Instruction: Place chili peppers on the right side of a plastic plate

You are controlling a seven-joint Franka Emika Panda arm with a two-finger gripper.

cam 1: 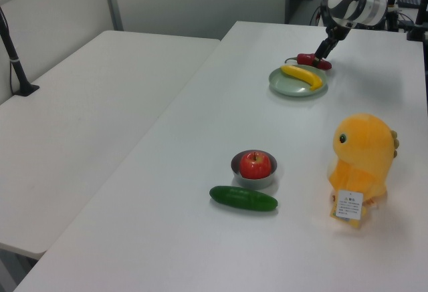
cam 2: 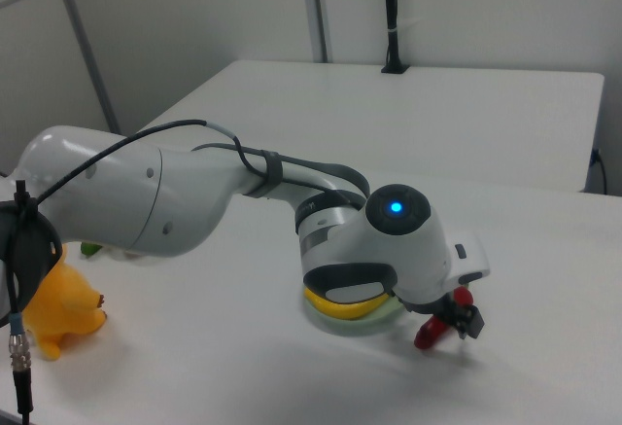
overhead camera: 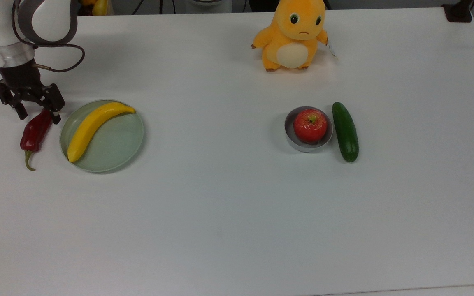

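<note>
1. Lying flat on the white table [overhead camera: 237, 213], the chili pepper [overhead camera: 35, 130] sits just beside the plastic plate [overhead camera: 115, 144], on the top view's left of it, stem pointing away from the arm.
2. The gripper [overhead camera: 38, 115] is spread open, its fingers straddling the pepper's blunt end without clamping it.
3. A banana [overhead camera: 93, 125] rests in the plate.
4. The plush toy [cam 1: 360, 162] carries a paper tag [cam 1: 348, 206]; its print is too small to read.
5. In the right view, the arm's body covers most of the plate and banana.
</note>
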